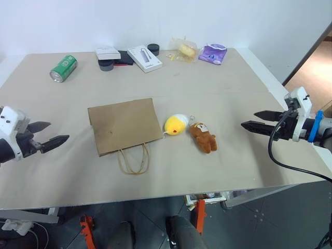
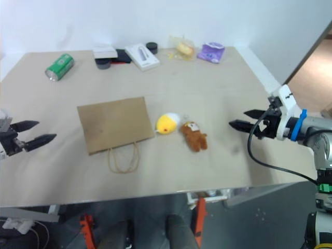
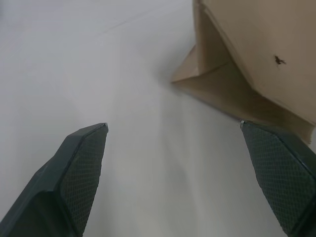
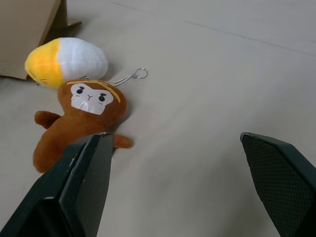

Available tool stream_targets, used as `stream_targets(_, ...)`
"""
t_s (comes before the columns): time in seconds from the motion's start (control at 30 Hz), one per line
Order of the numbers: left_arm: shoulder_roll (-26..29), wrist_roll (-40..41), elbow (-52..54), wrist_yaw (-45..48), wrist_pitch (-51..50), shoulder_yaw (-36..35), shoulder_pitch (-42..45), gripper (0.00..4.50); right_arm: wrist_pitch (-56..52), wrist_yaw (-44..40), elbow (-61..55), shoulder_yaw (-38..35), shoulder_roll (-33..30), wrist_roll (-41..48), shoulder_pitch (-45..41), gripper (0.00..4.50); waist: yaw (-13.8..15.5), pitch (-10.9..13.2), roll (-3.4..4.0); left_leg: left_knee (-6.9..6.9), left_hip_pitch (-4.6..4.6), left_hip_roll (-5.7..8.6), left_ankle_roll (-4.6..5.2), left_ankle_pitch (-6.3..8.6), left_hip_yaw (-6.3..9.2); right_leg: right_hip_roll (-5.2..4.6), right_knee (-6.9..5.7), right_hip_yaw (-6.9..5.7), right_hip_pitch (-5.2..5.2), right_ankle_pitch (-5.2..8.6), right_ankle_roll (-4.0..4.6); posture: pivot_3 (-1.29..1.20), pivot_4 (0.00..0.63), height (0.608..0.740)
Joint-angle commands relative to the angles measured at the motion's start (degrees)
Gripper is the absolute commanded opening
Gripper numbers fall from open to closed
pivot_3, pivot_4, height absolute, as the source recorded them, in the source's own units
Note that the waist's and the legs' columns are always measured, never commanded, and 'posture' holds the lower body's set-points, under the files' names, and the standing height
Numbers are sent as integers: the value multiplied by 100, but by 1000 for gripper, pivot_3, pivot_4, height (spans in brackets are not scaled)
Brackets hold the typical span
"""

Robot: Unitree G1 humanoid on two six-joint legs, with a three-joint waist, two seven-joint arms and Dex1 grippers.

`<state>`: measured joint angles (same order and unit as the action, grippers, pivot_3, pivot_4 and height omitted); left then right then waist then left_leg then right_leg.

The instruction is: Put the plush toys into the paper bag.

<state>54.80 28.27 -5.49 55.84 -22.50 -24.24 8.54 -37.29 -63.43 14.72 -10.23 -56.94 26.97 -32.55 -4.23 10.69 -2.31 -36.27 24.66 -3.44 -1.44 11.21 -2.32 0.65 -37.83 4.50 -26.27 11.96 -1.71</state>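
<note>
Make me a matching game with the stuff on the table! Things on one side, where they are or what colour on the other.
Things:
1. can
2. bag
3. bear
4. ball toy

Clues:
A. brown, lying nearest the right end effector
B. green, on its side at the far left
C. yellow and white, between two others
D. flat, handles toward the robot

Pairs: 1-B, 2-D, 3-A, 4-C

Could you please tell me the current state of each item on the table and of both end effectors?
paper bag: lying flat, handles toward the table's near edge.
yellow-and-white plush ball: on the table beside the bag, outside it.
brown teddy bear: lying beside the ball, outside the bag.
green can: on its side.
left end effector: open, empty.
right end effector: open, empty.
</note>
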Motion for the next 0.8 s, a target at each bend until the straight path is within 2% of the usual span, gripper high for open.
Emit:
stream_targets(0.03,-164,-225,556,64,817,197,244,4440,83,-725,-617,-370,-203,535,12,4500,10,0,1,-5,0,0,0,0,1,0,-5,0,1,0,0,0,150,740)
stream_targets(0.1,-338,-549,847,127,1525,531,305,4440,-236,-1270,-1285,-359,-334,1043,72,4500,35,1,4,-10,-3,5,0,-1,1,0,-17,7,2,0,-4,0,150,740)
stream_targets(0.17,-477,-736,1023,184,1958,763,344,4440,-470,-1468,-1845,-262,-369,1376,-60,4500,37,0,4,-16,-7,4,0,-1,2,3,-25,11,6,-1,-6,0,150,740)
stream_targets(0.3,-741,-1218,1078,275,3189,1209,376,4440,-1151,-1324,-2809,-189,-18,2454,-766,4500,6,-1,9,-18,-40,1,0,-1,-6,9,-31,21,30,-5,-1,0,150,740)
stream_targets(0.37,-827,-1503,951,376,4109,1406,347,4440,-1330,-1222,-3067,-137,94,2721,-909,4500,11,-2,7,-19,-50,-4,2,-2,-1,16,-31,20,41,-9,2,0,150,740)
stream_targets(0.57,-1028,-2270,-32,321,6886,1803,345,4440,-1242,-1066,-3266,-51,211,2673,-697,4500,72,-6,0,-30,-45,4,4,-7,-13,3,-30,32,44,4,18,0,150,740)
stream_targets(0.67,-1087,-2524,-645,59,7596,1878,615,4440,-1208,-968,-3380,-130,210,2734,-545,4500,103,-6,0,-36,-44,4,4,-7,-29,0,-30,43,43,-14,-15,0,150,740)
stream_targets(0.8,-1117,-2934,-1274,-253,8222,2081,917,4440,-1177,-883,-3487,-218,167,2785,-404,4500,151,-7,1,-39,-45,-1,9,-10,-31,4,-31,39,43,-24,-18,0,150,740)
